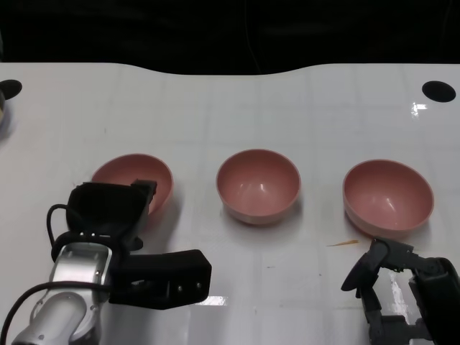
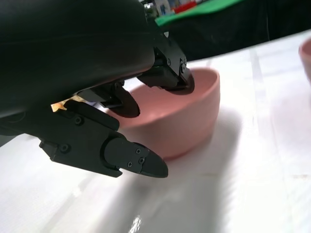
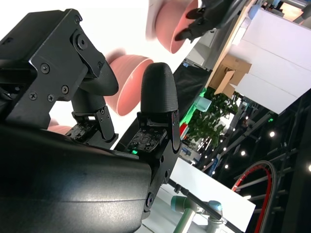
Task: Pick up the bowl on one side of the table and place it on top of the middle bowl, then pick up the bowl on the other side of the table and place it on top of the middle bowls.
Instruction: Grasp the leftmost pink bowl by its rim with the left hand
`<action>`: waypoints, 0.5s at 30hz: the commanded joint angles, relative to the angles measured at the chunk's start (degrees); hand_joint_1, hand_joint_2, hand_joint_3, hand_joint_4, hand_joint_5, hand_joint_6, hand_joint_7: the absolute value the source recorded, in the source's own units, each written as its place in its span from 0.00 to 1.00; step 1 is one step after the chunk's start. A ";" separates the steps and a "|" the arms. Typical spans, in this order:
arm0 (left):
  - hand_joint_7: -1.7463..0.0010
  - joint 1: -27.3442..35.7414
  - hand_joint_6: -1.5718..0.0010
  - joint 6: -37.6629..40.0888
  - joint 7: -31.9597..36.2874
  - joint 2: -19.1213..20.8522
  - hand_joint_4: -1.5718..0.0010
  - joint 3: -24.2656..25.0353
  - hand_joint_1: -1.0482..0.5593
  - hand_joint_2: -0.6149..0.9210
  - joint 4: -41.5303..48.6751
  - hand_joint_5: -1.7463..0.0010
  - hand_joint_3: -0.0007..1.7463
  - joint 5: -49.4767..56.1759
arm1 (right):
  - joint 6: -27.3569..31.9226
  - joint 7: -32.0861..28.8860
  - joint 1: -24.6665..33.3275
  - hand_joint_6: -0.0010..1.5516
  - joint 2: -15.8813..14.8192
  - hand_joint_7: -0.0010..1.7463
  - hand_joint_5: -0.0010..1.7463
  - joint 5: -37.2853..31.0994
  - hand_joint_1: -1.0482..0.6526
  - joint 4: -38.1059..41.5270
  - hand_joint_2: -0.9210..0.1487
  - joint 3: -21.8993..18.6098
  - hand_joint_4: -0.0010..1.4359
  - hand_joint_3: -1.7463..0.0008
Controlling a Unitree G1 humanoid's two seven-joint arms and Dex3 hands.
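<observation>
Nothing is stacked yet: the left hand [image 1: 118, 215], fingers spread, reaches over the left bowl's [image 1: 136, 175] near rim.

A white table [image 1: 230, 108] with a faint grid fills most of the head view, its far edge curving against a dark background. A black round hole [image 1: 439, 90] sits at its upper right, another [image 1: 11, 88] at the upper left. A small yellowish sliver [image 1: 343, 243] lies at lower right.

You see three pink bowls [image 1: 258, 185] with a smooth, slightly glossy plastic look on a glossy white table [image 1: 230, 108]; the left hand [image 1: 133, 237] is matt black, its forearm [image 1: 75, 277] brushed silver metal.
</observation>
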 commanded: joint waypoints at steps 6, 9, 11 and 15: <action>0.96 -5.56 0.42 -6.96 4.89 1.88 0.39 -2.82 0.43 1.00 10.32 0.77 0.07 -5.52 | -0.30 -0.44 0.01 0.50 0.01 0.79 0.92 0.34 0.71 -0.50 0.62 -0.33 0.55 0.10; 0.98 -6.61 0.31 -9.89 8.98 2.00 0.43 -3.13 0.44 1.00 12.96 0.55 0.05 -7.38 | 0.31 -0.33 0.23 0.50 0.05 0.80 0.93 0.35 0.70 -0.98 0.61 -0.28 0.55 0.11; 0.96 -6.85 0.23 -12.43 13.41 1.93 0.45 -2.88 0.46 1.00 14.40 0.13 0.09 -8.75 | 0.42 -0.25 0.30 0.50 0.05 0.79 0.92 0.46 0.71 -1.10 0.61 -0.24 0.54 0.11; 0.52 -7.29 0.41 -14.91 18.65 2.06 0.44 -3.53 0.49 1.00 15.56 0.01 0.17 -9.47 | 0.89 -0.37 0.46 0.50 0.01 0.79 0.92 0.14 0.71 -1.41 0.60 -0.32 0.54 0.11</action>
